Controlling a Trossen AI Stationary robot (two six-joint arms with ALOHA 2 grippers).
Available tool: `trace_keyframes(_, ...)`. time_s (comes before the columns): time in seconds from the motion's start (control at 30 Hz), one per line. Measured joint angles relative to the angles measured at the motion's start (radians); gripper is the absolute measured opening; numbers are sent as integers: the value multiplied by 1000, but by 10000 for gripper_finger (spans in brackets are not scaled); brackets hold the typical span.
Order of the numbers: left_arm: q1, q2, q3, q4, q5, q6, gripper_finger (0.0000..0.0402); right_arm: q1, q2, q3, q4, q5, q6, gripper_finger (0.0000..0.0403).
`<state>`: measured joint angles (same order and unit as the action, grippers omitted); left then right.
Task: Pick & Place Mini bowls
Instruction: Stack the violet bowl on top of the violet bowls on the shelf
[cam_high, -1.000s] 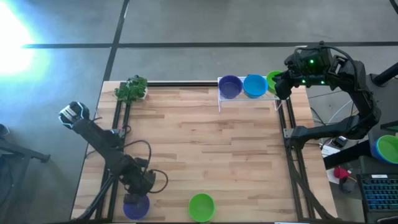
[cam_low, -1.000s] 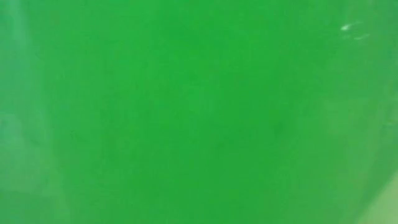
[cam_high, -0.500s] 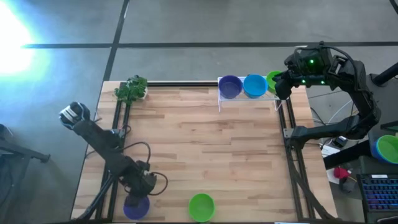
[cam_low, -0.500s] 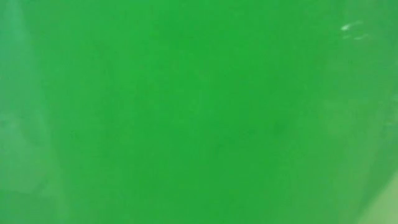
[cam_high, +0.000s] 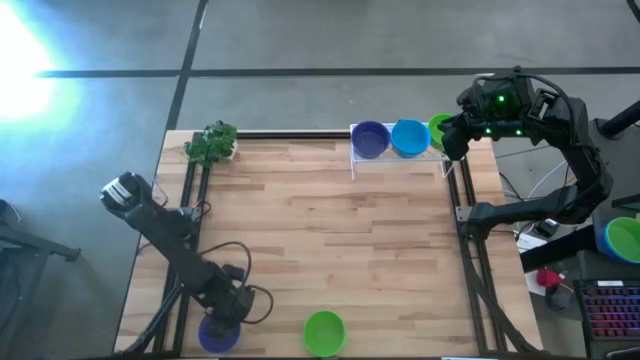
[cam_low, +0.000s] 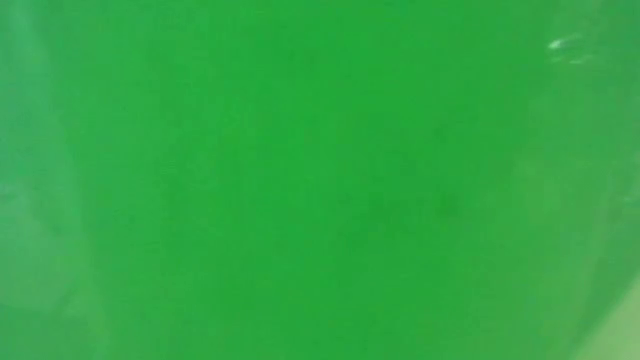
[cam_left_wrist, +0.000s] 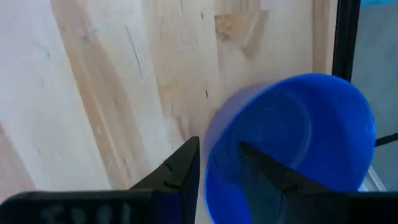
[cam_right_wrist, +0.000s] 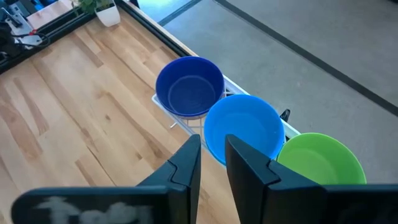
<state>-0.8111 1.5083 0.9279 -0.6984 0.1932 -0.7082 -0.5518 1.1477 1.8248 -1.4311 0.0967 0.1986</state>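
A purple-blue mini bowl (cam_high: 217, 334) sits upright at the table's near left corner. My left gripper (cam_high: 227, 312) is down on it and still part open around its rim; the left wrist view shows the gripper (cam_left_wrist: 219, 146) and the bowl (cam_left_wrist: 298, 137) close up. A green mini bowl (cam_high: 323, 332) stands on its base at the near edge. It fills the low view (cam_low: 320, 180) and hides everything behind it. Purple (cam_high: 370, 139), sky-blue (cam_high: 409, 137) and green (cam_high: 440, 128) mini bowls sit in the white wire rack (cam_high: 352, 160) at the far right. My right gripper (cam_high: 458, 140) (cam_right_wrist: 212, 140) waits shut above the rack's right end. My left gripper straddles the bowl's rim (cam_left_wrist: 209, 163) on the side facing the table's middle. One finger (cam_left_wrist: 264, 177) is inside the bowl and the other finger (cam_left_wrist: 183, 171) is outside, slanting down from above. The bowl's base stays on the table.
A leafy toy plant (cam_high: 211, 144) stands at the far left corner. Black rails (cam_high: 192, 200) run along the left and right (cam_high: 466, 215) table sides. The wooden middle of the table (cam_high: 330, 240) holds nothing. Beyond the right edge lie a bowl stack (cam_high: 622, 238) and a keyboard.
My left arm has swung a little toward the near edge and the table's right, bringing its gripper lower over the purple-blue bowl. The bowl has stayed where it was. My right arm has kept still.
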Motion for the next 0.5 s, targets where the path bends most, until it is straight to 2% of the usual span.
trace_keyframes(0.23,0,39,1,16,8,-36,96,0,0,0,0,0,0,77)
trace_keyframes(0.5,8,48,1,16,16,-64,8,0,0,0,1,1,0,71)
